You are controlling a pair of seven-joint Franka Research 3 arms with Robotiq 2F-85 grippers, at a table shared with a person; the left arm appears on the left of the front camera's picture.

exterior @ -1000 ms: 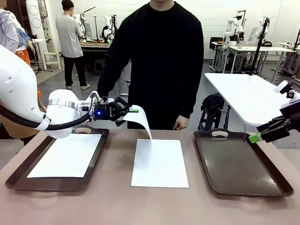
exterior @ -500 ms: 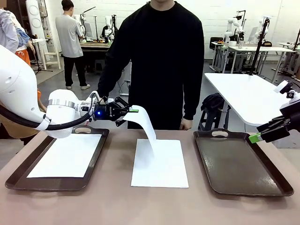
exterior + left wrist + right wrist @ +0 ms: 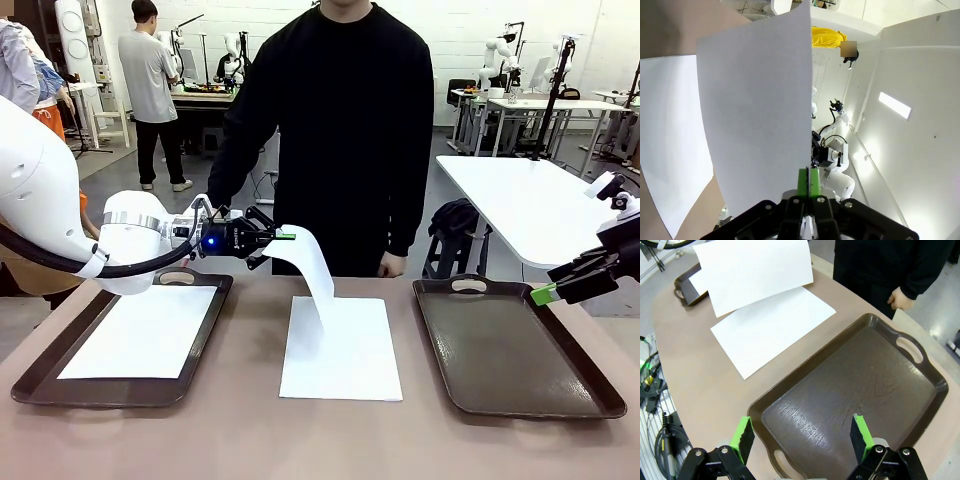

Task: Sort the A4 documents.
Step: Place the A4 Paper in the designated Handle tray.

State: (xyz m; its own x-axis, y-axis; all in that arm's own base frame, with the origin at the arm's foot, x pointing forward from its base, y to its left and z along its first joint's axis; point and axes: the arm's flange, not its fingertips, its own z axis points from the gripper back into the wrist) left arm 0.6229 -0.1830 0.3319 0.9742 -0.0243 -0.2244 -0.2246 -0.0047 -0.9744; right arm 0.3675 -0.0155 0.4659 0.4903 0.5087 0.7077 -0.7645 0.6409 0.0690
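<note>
One sheet (image 3: 305, 262) hung curled in the air over the middle of the table (image 3: 300, 440), pinched at its upper edge by the left gripper (image 3: 283, 236), whose green pads were clenched flat on the paper. From there it drooped to the right and down toward a second sheet (image 3: 342, 350) lying flat on the table between the two trays; whether its lower edge touched that sheet could not be told. A third sheet (image 3: 140, 330) lay flat inside the left tray (image 3: 40, 375), covering most of its floor. All three were plain white. The right tray (image 3: 520, 350), dark brown with a handle slot at each short end, showed a bare, glossy bottom. The right gripper (image 3: 545, 293) hovered above that tray's right rim, near the far corner, its jaws spread wide and grasping nothing. A person (image 3: 340, 130) in a black sweater stood at the far side, just behind the middle sheet, one hand (image 3: 390, 265) hanging loosely at the table's far edge near the right tray's handle.
</note>
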